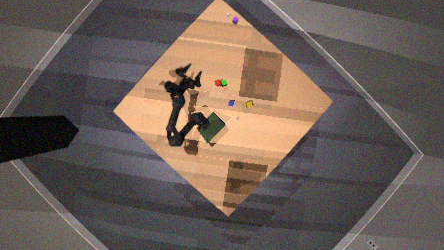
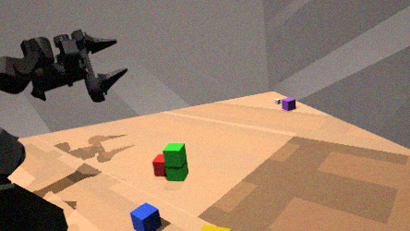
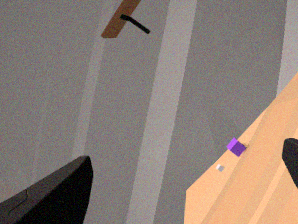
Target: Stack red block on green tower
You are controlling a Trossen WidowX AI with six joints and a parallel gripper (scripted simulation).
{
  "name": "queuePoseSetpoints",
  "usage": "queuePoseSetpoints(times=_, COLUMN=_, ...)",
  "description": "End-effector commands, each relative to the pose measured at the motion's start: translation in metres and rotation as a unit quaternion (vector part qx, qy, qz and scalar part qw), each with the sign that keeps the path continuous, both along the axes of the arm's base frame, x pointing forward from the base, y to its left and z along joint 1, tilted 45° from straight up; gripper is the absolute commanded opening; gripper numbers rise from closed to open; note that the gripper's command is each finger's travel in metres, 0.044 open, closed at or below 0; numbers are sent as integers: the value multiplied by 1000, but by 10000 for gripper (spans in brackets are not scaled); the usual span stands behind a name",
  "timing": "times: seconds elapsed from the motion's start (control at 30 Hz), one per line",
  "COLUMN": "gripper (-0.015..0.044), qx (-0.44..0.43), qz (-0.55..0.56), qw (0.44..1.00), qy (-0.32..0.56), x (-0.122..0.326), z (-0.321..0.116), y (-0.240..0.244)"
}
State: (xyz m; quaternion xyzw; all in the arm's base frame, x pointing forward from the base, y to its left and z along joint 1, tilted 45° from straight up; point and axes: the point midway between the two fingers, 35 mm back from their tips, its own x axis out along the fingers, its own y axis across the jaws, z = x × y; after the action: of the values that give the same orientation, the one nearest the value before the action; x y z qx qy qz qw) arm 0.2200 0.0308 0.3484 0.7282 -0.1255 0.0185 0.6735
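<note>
Grey walls ring the tan tabletop (image 2: 240, 127). Nothing is stacked yet: the red block (image 2: 159, 164) sits on the tabletop touching the two-high green tower (image 2: 175, 161), while the tool (image 2: 107, 60) hangs high, spread and holding nothing. Only the wrist view misses both, catching the far purple cube (image 3: 236, 147).

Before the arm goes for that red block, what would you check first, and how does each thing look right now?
1. Gripper open and holding nothing: ok.
2. Green tower standing, two blocks stacked: ok.
3. Red block on the table, not yet on the tower: ok, though it sits right against the tower's lower block, so a grasp risks nudging it.
4. Gripper lined up over the red block: not ok, it is high and off to one side.
5. Blue block and purple block away from the tower: ok.
</note>
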Motion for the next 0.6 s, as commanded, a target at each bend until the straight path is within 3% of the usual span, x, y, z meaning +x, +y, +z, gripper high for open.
queuePoseSetpoints(times=0.0, gripper=440, qx=-100, qz=12, qw=993, qy=67, x=23, z=-12, y=11)
queuePoseSetpoints(times=0.3, gripper=440, qx=-277, qz=79, qw=931, qy=225, x=67, z=-56, y=25)
queuePoseSetpoints(times=0.57, gripper=440, qx=-362, qz=176, qw=844, qy=354, x=88, z=-106, y=24)
